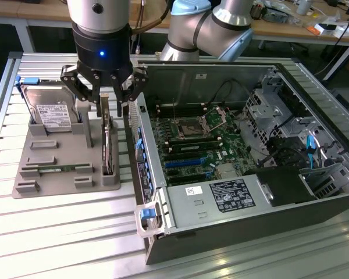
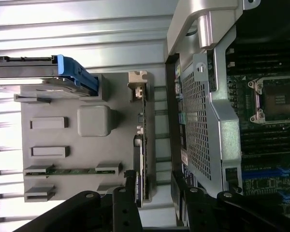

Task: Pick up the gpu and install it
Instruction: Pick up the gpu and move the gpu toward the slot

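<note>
"On the table [image 1: 64, 232], toward the exterior view's left, what sits in the grey holder [image 1: 58, 177]?" the inspector asks.

"Three items," the asst. reports. "Hard drive [image 1: 49, 113] w/ white label, upright at the far end. Green memory stick [image 2: 72, 170] standing on edge in low slots. The gpu [image 1: 107, 139] stands on its long edge in the slot nearest the PC case [image 1: 232, 226]."

"Gpu status?"

"Not lifted. It's seated in the holder, approx. vertical, dark board w/ a silvery bracket at one end. It stands outside the case, w/ only the case wall between it and the board area."

"Tool?"

"The tool [image 1: 109, 100] hangs directly over the gpu, blue light lit on the wrist above it. The fingers [image 1: 79, 86] are part open, one set on each side of the card's top edge. Nothing is gripped. Whether a pad touches the card can't be told from either view."

"Case condition?"

"It lies on its side, open upward, just beside the holder. The motherboard [image 1: 192, 145] is exposed, showing the CPU socket, blue and black slots, and a silver unit w/ a black label along the near edge. The drive cage and cabling sit toward the exterior view's right."
</note>
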{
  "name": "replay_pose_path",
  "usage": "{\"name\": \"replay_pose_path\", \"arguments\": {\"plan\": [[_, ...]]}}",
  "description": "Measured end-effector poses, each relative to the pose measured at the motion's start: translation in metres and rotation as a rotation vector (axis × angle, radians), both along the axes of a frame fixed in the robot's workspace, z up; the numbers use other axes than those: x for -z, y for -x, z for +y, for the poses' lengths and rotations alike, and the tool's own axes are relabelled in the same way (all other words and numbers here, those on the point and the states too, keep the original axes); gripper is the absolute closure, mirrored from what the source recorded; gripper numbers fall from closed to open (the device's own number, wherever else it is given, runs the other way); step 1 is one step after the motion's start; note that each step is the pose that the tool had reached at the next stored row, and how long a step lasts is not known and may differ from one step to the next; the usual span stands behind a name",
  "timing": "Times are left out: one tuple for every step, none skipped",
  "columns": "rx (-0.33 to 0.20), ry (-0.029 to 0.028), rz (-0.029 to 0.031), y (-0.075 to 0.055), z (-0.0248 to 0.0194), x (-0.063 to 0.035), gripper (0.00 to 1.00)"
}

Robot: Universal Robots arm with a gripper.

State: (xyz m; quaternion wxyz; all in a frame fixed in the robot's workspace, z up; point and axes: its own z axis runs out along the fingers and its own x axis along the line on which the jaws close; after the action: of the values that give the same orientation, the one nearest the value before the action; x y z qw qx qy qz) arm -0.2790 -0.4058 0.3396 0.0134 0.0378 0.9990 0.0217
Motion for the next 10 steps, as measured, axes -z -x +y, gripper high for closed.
{"name": "replay_pose_path", "arguments": {"plan": [[0.000, 0.0000, 0.0001, 0.0000, -0.0001, 0.0005, 0.58], [0.000, 0.0000, 0.0001, 0.0000, -0.0001, 0.0010, 0.58], [0.000, 0.0000, 0.0000, 0.0000, -0.0002, 0.0014, 0.58], [0.000, 0.0001, 0.0001, 0.0000, -0.0003, 0.0018, 0.58], [0.000, 0.0000, 0.0000, 0.0000, -0.0004, 0.0025, 0.58], [0.000, 0.0000, -0.0001, 0.0000, -0.0005, 0.0033, 0.58], [0.000, 0.0001, 0.0001, 0.0000, -0.0006, 0.0041, 0.58], [0.000, 0.0000, 0.0000, 0.0000, -0.0007, 0.0050, 0.58], [0.000, 0.0000, 0.0000, 0.0000, -0.0008, 0.0061, 0.58], [0.000, 0.0001, 0.0001, 0.0000, -0.0009, 0.0070, 0.58]]}}
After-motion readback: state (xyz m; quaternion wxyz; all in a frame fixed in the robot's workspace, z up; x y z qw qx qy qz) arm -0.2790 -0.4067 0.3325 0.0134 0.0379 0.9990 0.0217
